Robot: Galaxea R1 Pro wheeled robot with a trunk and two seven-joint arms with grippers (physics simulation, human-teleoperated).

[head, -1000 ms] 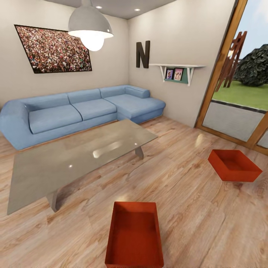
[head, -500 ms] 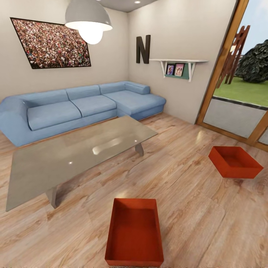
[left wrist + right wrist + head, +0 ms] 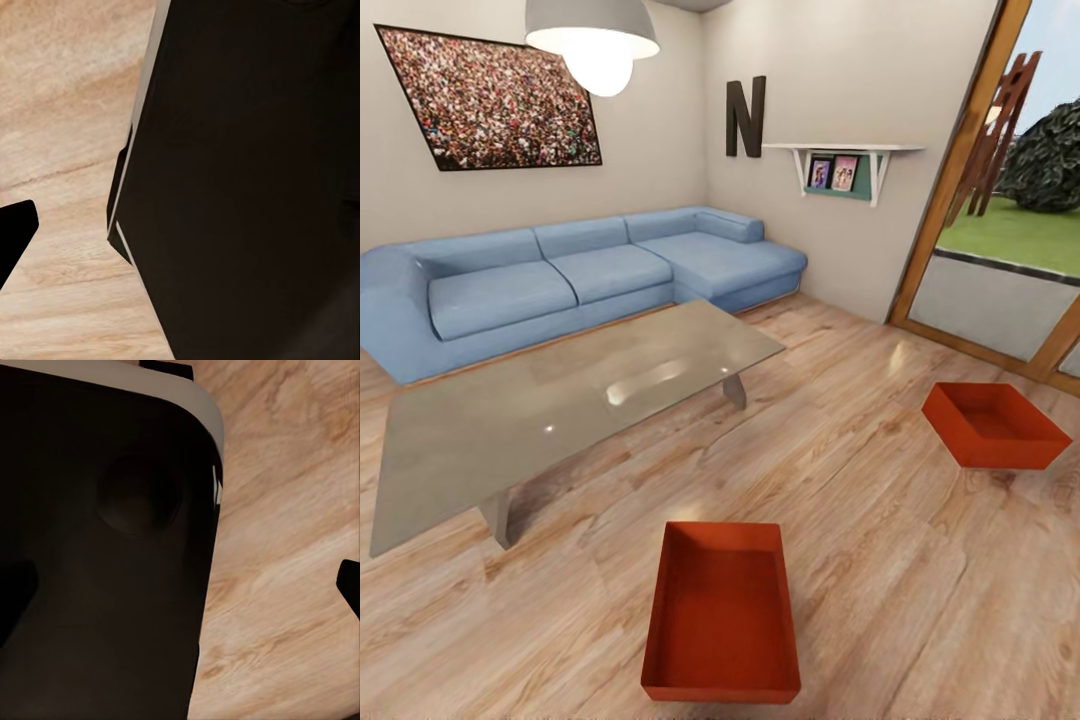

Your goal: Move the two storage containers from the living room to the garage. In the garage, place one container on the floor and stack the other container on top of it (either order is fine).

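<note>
In the head view, two red-orange storage containers sit open-topped and empty on the living room's light wood floor. One container (image 3: pixel 720 610) lies close in front of me, its long side pointing away. The other container (image 3: pixel 995 425) rests further off to the right, near the glass door. The left wrist view looks past a dark robot panel (image 3: pixel 247 180) at the wood planks, with one black fingertip (image 3: pixel 15 232) at the picture's edge. The right wrist view likewise has a dark panel (image 3: pixel 97 547) and one black fingertip (image 3: pixel 351 581). Neither gripper is near a container.
A glass coffee table (image 3: pixel 560 410) stands to the left of the near container, with a blue sectional sofa (image 3: pixel 560 280) behind it along the walls. A wood-framed glass door (image 3: pixel 980 300) is at the right. A pendant lamp (image 3: pixel 592 35) hangs overhead.
The whole head picture has slid upward a little, so the camera has moved. Both containers keep their places on the floor.
</note>
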